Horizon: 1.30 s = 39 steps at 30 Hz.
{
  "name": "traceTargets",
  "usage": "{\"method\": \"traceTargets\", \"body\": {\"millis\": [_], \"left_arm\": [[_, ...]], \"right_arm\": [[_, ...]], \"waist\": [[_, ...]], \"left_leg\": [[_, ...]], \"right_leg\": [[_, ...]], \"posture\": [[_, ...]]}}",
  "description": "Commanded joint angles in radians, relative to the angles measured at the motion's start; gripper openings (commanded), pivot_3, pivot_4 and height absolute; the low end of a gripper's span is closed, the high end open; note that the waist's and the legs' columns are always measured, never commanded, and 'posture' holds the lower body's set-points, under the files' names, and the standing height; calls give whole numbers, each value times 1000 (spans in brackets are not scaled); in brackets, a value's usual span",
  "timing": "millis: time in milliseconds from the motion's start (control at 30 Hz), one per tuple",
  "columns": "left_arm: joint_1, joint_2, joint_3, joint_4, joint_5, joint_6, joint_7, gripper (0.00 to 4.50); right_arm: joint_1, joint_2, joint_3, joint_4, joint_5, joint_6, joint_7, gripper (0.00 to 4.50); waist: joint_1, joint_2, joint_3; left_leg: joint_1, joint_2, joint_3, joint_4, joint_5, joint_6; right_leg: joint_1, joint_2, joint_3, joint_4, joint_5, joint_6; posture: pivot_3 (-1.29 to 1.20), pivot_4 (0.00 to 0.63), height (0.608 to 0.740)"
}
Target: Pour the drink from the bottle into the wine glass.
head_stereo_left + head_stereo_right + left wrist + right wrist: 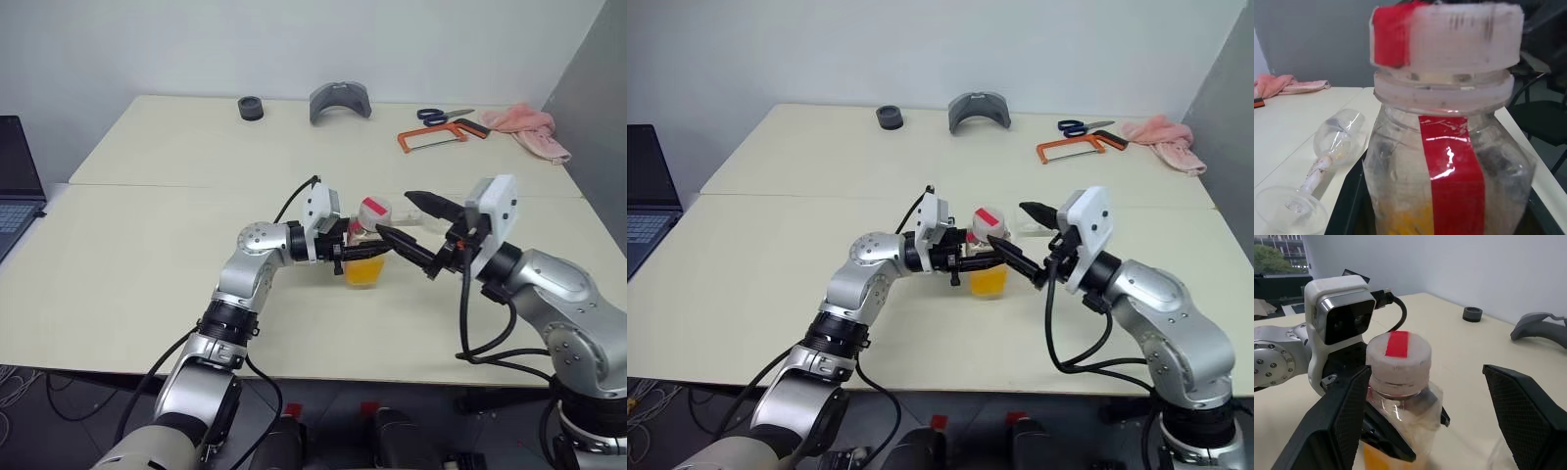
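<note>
Left gripper (355, 257) clamped on bottle (364, 257), holding it upright, probably braced for uncapping. Right gripper (419, 233) jaws wide apart, just beside cap (1399, 356), which sits on, so no pouring yet. Glass (1317, 166) lying on side on table just past bottle, needs standing up imo.

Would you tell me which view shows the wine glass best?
The left wrist view: the wine glass lies on its side, bowl, stem and foot visible. In the head views the bottle and grippers largely hide it; the right wrist view shows an edge.

Lab or workshop: bare tables (147, 294), hacksaw (441, 133), scissors (443, 115), laptop (15, 181).
</note>
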Motion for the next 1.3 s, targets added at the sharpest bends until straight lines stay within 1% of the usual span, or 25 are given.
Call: {"method": "traceTargets", "body": {"millis": [33,133,233,400,700,1100,1300], "left_arm": [[-15,-3,16,-27,-18,-19,1,1656],[-20,-1,16,-22,-19,-17,-7,1656],[-30,1,16,-16,-21,-14,-15,1654],[-39,3,17,-8,-21,-16,-22,1654],[-34,9,17,-15,-18,-12,-28,1654],[-34,12,13,-12,-14,-16,-30,1653],[-32,12,13,-14,-13,-16,-28,1653]], "right_arm": [[-22,-9,-26,-61,72,16,0,3876],[-54,10,24,-70,73,20,-24,3876],[-93,40,106,-30,-15,-17,-53,3876],[-108,53,145,23,-88,-69,-58,3876],[-99,88,118,54,-104,-86,-66,3876],[-63,73,84,47,-86,-72,-68,3876],[-54,65,62,36,-54,-58,-72,3876]], "waist": [[0,0,0],[-1,0,0],[-2,0,0],[1,0,0],[1,0,0],[1,0,0],[1,0,0]], "left_leg": [[0,0,0,0,0,0],[0,0,1,0,0,0],[0,0,1,0,0,0],[0,0,1,0,0,0],[0,0,1,0,0,0],[0,0,1,0,0,0],[0,0,1,0,0,0]], "right_leg": [[0,0,0,0,0,0],[0,1,0,0,0,0],[0,2,0,0,0,0],[0,0,0,0,0,0],[0,1,0,0,0,0],[0,1,0,0,0,0],[0,1,0,0,0,0]], "posture": [[0,150,740],[0,150,740],[0,150,740],[0,150,740],[0,150,740],[0,150,740],[0,150,740]]}}
